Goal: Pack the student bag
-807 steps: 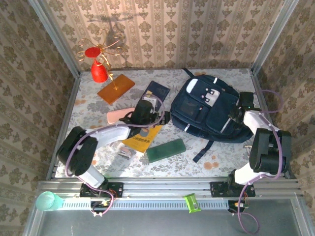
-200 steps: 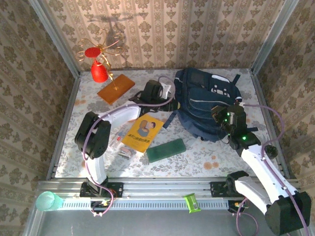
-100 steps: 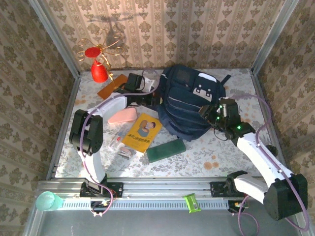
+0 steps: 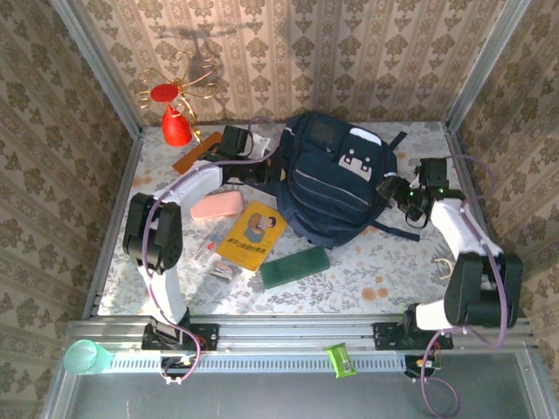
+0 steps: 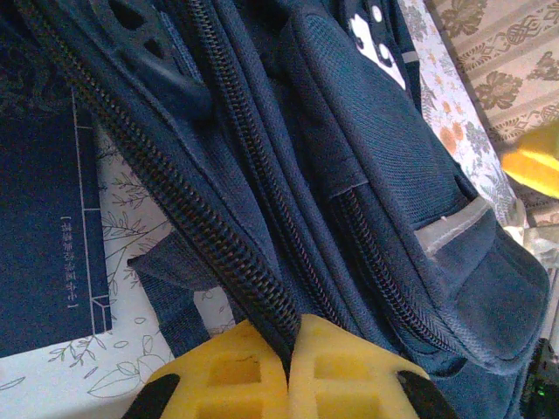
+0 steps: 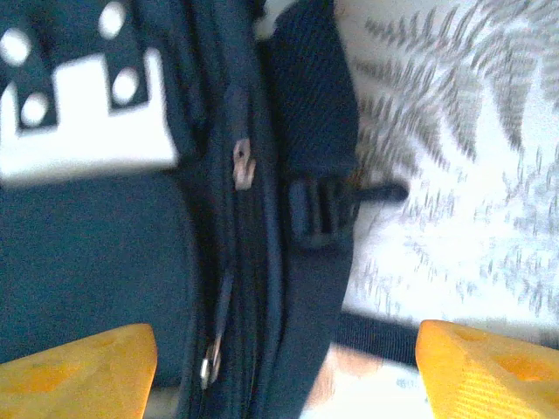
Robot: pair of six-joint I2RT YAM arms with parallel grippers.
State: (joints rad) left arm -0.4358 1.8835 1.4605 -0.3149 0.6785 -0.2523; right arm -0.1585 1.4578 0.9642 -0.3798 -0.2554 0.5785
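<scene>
The student bag point(image 4: 336, 188), dark navy with a white patch point(image 6: 79, 113), lies in the middle of the table. My left gripper point(image 4: 266, 172) is at its left edge. In the left wrist view the yellow fingertips point(image 5: 336, 371) are pressed together on a zipper band of the bag point(image 5: 367, 175), so this gripper point(image 5: 288, 358) is shut on it. My right gripper point(image 4: 397, 192) stands open at the bag's right side. Its yellow pads point(image 6: 79, 367) straddle the side seam, a zipper pull point(image 6: 210, 367) and a dark strap, without touching them.
A navy booklet point(image 5: 44, 236) lies under the bag's left edge. A pink case point(image 4: 217, 204), yellow booklet point(image 4: 253, 234) and green case point(image 4: 295, 266) lie front left. A red cone ornament point(image 4: 177, 127) and orange book point(image 4: 194, 153) stand at the back left. Wallpapered walls enclose the table.
My right gripper has opened, let go of the bag and drawn back to the right. The bag has slid left and back with my left gripper, which stays shut on it.
</scene>
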